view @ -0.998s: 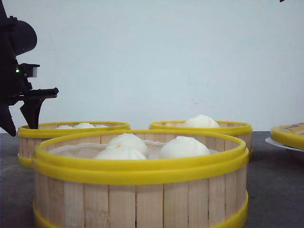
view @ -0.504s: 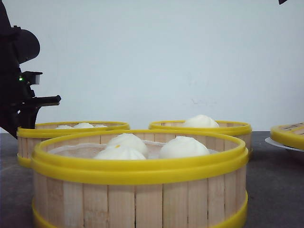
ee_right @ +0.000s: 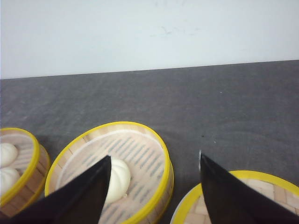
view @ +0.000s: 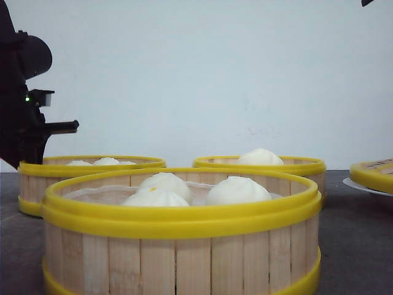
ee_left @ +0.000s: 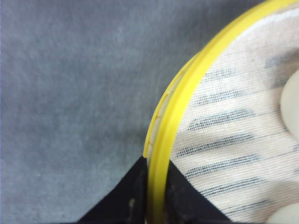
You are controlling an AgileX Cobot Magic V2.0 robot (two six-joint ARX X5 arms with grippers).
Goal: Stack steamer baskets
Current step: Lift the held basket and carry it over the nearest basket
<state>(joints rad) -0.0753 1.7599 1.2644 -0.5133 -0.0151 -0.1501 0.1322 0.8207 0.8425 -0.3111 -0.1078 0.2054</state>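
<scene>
I see my left claw [ee_left: 156,196] pinching the yellow rim of a steamer basket [ee_left: 175,116], one finger inside on the cloth liner [ee_left: 233,140], one outside over the grey surface [ee_left: 70,93].

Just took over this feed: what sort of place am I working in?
Probably a staged test bench, not a kitchen: a bare dark grey tabletop against a blank white wall, holding only round bamboo-slat steamer baskets with yellow rims of white buns and a bamboo lid on a white plate.
</scene>
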